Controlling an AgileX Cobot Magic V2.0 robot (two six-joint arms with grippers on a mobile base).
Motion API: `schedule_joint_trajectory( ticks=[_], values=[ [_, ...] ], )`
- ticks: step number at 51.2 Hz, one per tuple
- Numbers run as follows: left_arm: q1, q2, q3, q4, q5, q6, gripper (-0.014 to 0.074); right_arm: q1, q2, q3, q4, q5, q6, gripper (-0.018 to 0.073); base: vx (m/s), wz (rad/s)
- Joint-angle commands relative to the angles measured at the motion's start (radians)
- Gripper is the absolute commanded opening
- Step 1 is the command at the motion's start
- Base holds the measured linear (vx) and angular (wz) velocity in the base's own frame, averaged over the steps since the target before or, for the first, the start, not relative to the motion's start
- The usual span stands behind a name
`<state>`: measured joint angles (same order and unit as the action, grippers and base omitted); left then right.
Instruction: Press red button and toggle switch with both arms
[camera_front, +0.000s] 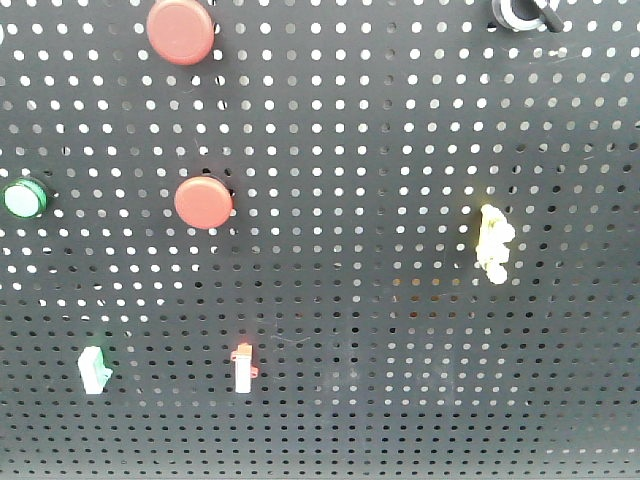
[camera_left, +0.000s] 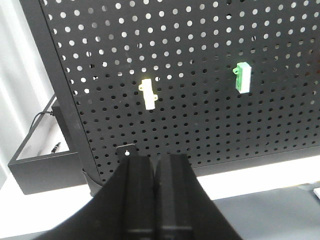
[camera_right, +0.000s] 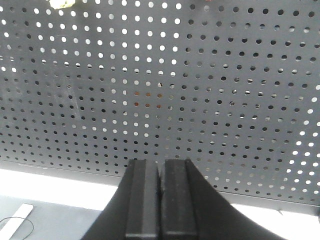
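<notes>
Pegboard (camera_left: 210, 60) ahead of both grippers
Left gripper (camera_left: 156, 172) — two switches (camera_left: 148, 94) above it, one (camera_left: 242, 77) up-right

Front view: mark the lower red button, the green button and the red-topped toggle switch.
lower red button (camera_front: 204, 202), front view, centre of its cap.
green button (camera_front: 22, 199), front view, middle of its lit face.
red-topped toggle switch (camera_front: 243, 370), front view, its white body.

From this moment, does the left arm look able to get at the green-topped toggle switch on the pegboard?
Probably yes. In the left wrist view the left gripper, fingers shut, faces the pegboard, and nothing stands between it and the green-topped toggle switch, up and to the right of its line.
</notes>
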<state>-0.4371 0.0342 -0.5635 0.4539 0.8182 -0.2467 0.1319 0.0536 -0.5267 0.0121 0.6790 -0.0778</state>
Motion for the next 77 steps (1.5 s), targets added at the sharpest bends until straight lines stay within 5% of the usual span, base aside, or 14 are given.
schedule_joint_trajectory(
  ticks=[1,11,19,31,38,77],
  values=[
    [0.004,0.017,-0.02,-0.024,-0.096,-0.003,0.0001,-0.007,0.019,-0.024,-0.003,-0.082,0.003,-0.0003,0.0,0.0],
    [0.123,0.017,0.105,-0.169,-0.321,0.137,0.0001,-0.007,0.019,-0.024,-0.003,-0.082,0.003,-0.0003,0.0,0.0],
    [0.258,0.017,0.332,-0.395,-0.61,0.286,0.0001,-0.007,0.019,-0.024,-0.003,-0.082,0.003,-0.0003,0.0,0.0],
    [0.321,0.014,0.634,-0.474,-0.997,0.247,0.0001,-0.007,0.019,-0.024,-0.003,-0.082,0.003,-0.0003,0.0,0.0],
    [0.321,-0.005,0.626,-0.419,-0.94,0.247,0.0001,-0.007,0.02,-0.024,-0.003,-0.082,0.003,-0.0003,0.0,0.0],
    [0.321,-0.06,0.625,-0.422,-0.916,0.247,0.0001,-0.007,0.02,-0.024,-0.003,-0.082,0.003,-0.0003,0.0,0.0]
  ],
)
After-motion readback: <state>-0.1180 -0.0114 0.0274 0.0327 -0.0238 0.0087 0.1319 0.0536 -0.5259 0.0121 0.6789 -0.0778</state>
